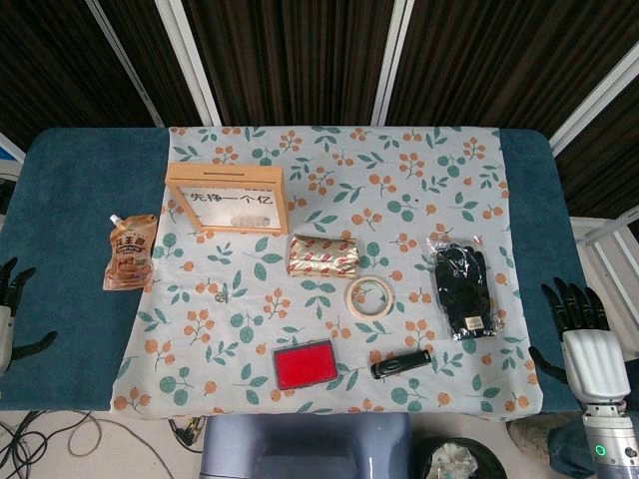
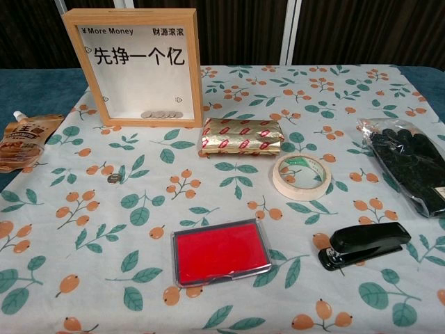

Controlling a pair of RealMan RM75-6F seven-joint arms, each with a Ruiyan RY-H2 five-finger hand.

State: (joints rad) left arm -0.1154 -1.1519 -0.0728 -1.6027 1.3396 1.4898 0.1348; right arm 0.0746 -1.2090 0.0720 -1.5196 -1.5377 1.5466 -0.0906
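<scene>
1. Our left hand (image 1: 12,299) hangs off the table's (image 1: 80,180) left edge, fingers spread, empty, nearest the sauce pouch (image 1: 130,251).
2. Our right hand (image 1: 584,334) waits past the right edge, fingers apart, empty, near the bagged gloves (image 1: 461,289).

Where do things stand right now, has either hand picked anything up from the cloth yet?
Nothing looks handled yet. The left hand and right hand sit open at the table's edges, holding nothing. Nearest the right hand, the bagged black gloves and stapler lie flat on the floral cloth. Nearest the left, the sauce pouch lies untouched. Every grasp remains to be done.
</scene>
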